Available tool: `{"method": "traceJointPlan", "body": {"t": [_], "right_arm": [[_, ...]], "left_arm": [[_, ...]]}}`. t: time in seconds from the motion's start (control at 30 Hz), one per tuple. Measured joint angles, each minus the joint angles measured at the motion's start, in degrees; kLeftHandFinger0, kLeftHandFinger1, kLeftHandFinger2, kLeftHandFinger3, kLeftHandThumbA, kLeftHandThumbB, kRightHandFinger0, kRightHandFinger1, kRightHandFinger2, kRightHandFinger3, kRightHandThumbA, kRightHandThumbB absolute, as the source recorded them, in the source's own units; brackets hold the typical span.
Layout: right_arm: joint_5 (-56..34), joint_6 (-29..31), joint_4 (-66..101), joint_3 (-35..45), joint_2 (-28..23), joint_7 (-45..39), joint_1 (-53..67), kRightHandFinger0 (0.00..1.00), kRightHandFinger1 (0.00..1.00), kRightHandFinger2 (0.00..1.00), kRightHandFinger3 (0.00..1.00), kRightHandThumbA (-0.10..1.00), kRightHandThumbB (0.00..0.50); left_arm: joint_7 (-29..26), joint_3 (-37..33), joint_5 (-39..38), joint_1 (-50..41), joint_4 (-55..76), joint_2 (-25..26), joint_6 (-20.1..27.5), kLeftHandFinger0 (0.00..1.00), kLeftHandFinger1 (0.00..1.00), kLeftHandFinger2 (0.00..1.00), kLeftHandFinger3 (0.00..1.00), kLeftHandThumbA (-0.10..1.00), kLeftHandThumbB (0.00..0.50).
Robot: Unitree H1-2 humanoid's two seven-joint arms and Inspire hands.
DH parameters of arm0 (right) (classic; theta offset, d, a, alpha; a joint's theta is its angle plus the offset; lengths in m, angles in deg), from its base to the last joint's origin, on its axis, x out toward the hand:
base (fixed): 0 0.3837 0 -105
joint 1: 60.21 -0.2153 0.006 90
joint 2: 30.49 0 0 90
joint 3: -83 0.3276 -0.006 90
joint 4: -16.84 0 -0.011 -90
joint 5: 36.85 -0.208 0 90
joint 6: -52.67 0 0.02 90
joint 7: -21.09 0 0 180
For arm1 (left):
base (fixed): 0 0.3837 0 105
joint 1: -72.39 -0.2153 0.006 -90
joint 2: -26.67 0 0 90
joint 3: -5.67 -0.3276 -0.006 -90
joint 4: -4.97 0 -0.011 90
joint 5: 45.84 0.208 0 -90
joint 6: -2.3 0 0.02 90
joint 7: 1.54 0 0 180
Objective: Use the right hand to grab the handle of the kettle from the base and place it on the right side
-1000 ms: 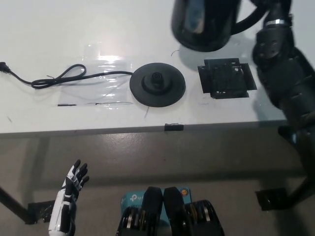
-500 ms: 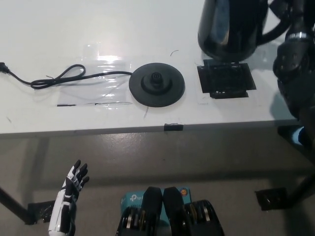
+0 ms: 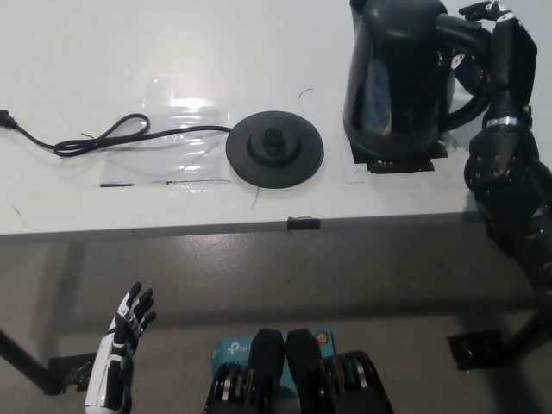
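Black electric kettle: standing upright on the white bench, on a black square marking at the right, well apart from its base.

Right robot hand: black, reaching in from the right edge and gripping the kettle's handle at the kettle's right side; fingers wrapping the handle, partly hidden behind it.

Kettle base: round, black, with a raised centre contact, lying bare near the middle of the bench, left of the kettle.

Power cord: black, running from the base leftward in loose curves to the picture's left edge, passing over a patch of clear tape stuck to the bench.

Small black tab: sitting on the front edge of the bench, below the base.

Left robot hand: white, hanging low at the lower left, below the bench, holding nothing, fingers spreading apart.
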State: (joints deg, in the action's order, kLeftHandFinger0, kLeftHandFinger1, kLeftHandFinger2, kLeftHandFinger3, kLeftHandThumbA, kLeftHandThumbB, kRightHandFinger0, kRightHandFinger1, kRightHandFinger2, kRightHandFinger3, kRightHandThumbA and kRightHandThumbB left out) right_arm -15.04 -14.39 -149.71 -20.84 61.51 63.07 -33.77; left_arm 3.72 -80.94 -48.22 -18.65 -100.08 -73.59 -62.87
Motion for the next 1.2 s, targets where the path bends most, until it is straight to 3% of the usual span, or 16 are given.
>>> {"method": "traceJointPlan", "body": {"t": [0.03, 0.07, 0.1, 0.13, 0.17, 0.2, 0.23, 0.27, 0.4, 0.53, 0.77, 0.93, 1.1, 1.2], "right_arm": [[0.07, 0.33, 0.24, -0.44, -0.02, 0.54, 0.54, 0.00, 0.23, 0.69, 0.67, -0.10, 0.102], [0.14, 0.59, 0.48, -0.76, -0.08, 1.05, 0.91, 0.06, 0.31, 0.73, 0.69, -0.10, 0.183], [0.23, 0.76, 0.65, -0.99, -0.15, 1.40, 1.12, 0.17, 0.44, 0.83, 0.77, 0.00, 0.244], [0.38, 1.03, 0.86, -1.38, -0.29, 1.95, 1.47, 0.44, 0.72, 1.00, 1.00, 0.25, 0.339], [0.58, 1.25, 0.92, -1.63, -0.42, 2.25, 1.68, 0.91, 1.00, 1.00, 1.00, 0.47, 0.413], [0.73, 1.38, 0.94, -1.90, -0.68, 2.10, 1.79, 0.96, 1.00, 1.00, 1.00, 0.47, 0.416], [0.72, 1.43, 1.13, -2.05, -0.88, 1.60, 1.88, 1.00, 1.00, 1.00, 1.00, 0.59, 0.464], [0.68, 1.52, 1.82, -2.30, -1.53, 0.13, 2.14, 1.00, 1.00, 1.00, 1.00, 0.64, 0.496], [-0.27, 1.50, 2.47, -2.21, -2.52, -4.67, 3.09, 1.00, 1.00, 1.00, 1.00, 0.68, 0.500], [-1.20, 1.44, 4.20, -2.02, -3.64, -8.73, 4.26, 1.00, 1.00, 1.00, 1.00, 0.81, 0.500], [-4.33, 1.35, 8.66, -0.60, -5.50, -17.36, 5.92, 1.00, 1.00, 1.00, 1.00, 0.77, 0.500], [-7.12, 1.03, 12.16, 0.97, -6.65, -23.22, 7.88, 1.00, 1.00, 1.00, 1.00, 0.83, 0.500], [-10.46, -0.10, 16.92, 3.12, -8.08, -29.41, 10.67, 1.00, 1.00, 1.00, 1.00, 0.76, 0.500], [-13.01, -1.20, 20.24, 4.61, -8.79, -33.26, 12.28, 1.00, 1.00, 1.00, 1.00, 0.86, 0.500]], "left_arm": [[0.00, 0.06, -0.06, 0.00, -0.02, 0.00, 0.00, 1.00, 1.00, 1.00, 1.00, 1.00, 0.483], [0.00, 0.11, -0.12, 0.00, -0.02, 0.00, 0.00, 1.00, 1.00, 1.00, 1.00, 1.00, 0.486], [0.00, 0.13, -0.16, 0.00, -0.02, 0.01, 0.00, 1.00, 1.00, 1.00, 1.00, 1.00, 0.486], [0.00, 0.15, -0.23, 0.00, -0.02, 0.01, 0.00, 1.00, 1.00, 1.00, 1.00, 1.00, 0.487], [0.00, 0.17, -0.31, -0.01, -0.02, 0.01, 0.00, 1.00, 1.00, 1.00, 1.00, 1.00, 0.492], [0.01, 0.19, -0.37, -0.01, -0.03, 0.01, 0.00, 1.00, 1.00, 1.00, 1.00, 1.00, 0.492], [0.01, 0.20, -0.41, -0.01, -0.03, 0.01, 0.00, 1.00, 1.00, 1.00, 1.00, 1.00, 0.493], [0.01, 0.21, -0.48, -0.01, -0.03, 0.01, 0.00, 1.00, 1.00, 1.00, 1.00, 1.00, 0.492], [-0.01, 0.15, -0.49, -0.05, -0.31, 0.00, -0.07, 1.00, 1.00, 1.00, 1.00, 1.00, 0.484], [-0.02, 0.10, -0.49, -0.04, -0.62, -0.01, -0.08, 1.00, 1.00, 1.00, 1.00, 1.00, 0.491], [-0.02, 0.10, -0.49, -0.05, -1.32, -0.02, -0.09, 1.00, 1.00, 1.00, 1.00, 1.00, 0.497], [-0.02, 0.10, -0.49, -0.03, -1.36, -0.01, -0.10, 1.00, 1.00, 1.00, 1.00, 1.00, 0.500], [-0.03, 0.11, -0.50, -0.02, -1.37, -0.01, -0.10, 1.00, 1.00, 1.00, 1.00, 1.00, 0.490], [-0.03, 0.11, -0.50, 0.00, -1.37, -0.01, -0.10, 1.00, 1.00, 1.00, 1.00, 1.00, 0.492]]}}
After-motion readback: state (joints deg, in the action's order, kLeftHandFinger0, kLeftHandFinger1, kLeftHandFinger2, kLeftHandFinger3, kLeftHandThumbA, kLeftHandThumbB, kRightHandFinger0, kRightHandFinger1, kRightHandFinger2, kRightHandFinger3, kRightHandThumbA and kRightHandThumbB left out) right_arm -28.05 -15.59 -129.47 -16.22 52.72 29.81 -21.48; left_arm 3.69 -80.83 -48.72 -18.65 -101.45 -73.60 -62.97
